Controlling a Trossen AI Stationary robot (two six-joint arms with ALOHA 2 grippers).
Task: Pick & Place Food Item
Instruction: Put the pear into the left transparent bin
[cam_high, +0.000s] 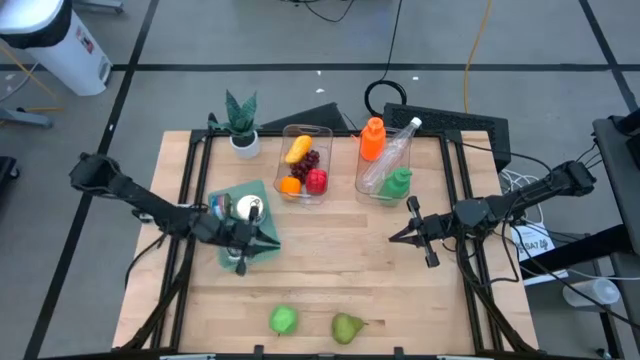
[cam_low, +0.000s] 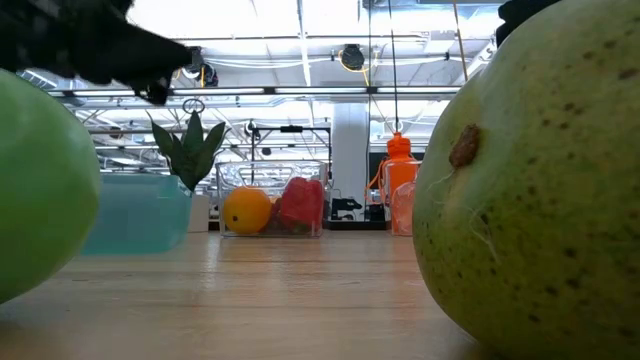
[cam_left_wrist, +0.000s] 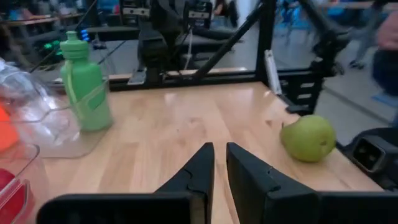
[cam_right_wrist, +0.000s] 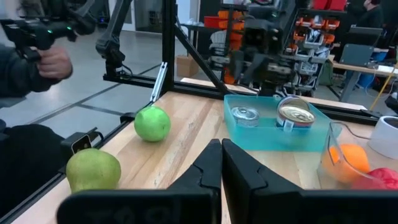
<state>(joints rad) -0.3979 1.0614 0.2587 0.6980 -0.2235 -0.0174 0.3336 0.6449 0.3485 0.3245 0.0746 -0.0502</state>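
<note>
Wooden counter (cam_high: 330, 260): clear fruit bin (cam_high: 306, 160) at far edge, likely drop spot. Left pincer (cam_high: 262, 240) over teal tray (cam_high: 242, 225), right pincer (cam_high: 400, 236) mid-right, both shut or nearly so, empty. Pear (cam_high: 346, 326), green apple (cam_high: 284, 320) wait at near edge.

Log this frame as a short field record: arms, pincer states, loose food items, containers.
left pincer: nearly shut, empty, over the teal tray
right pincer: shut, empty, above bare wood at mid-table
loose food: green apple and pear, apart, at the near table edge
teal tray contents: three cans
fruit bin: orange, red and yellow fruit, grapes
bottle bin: orange, clear and green bottles
other: potted plant
</note>
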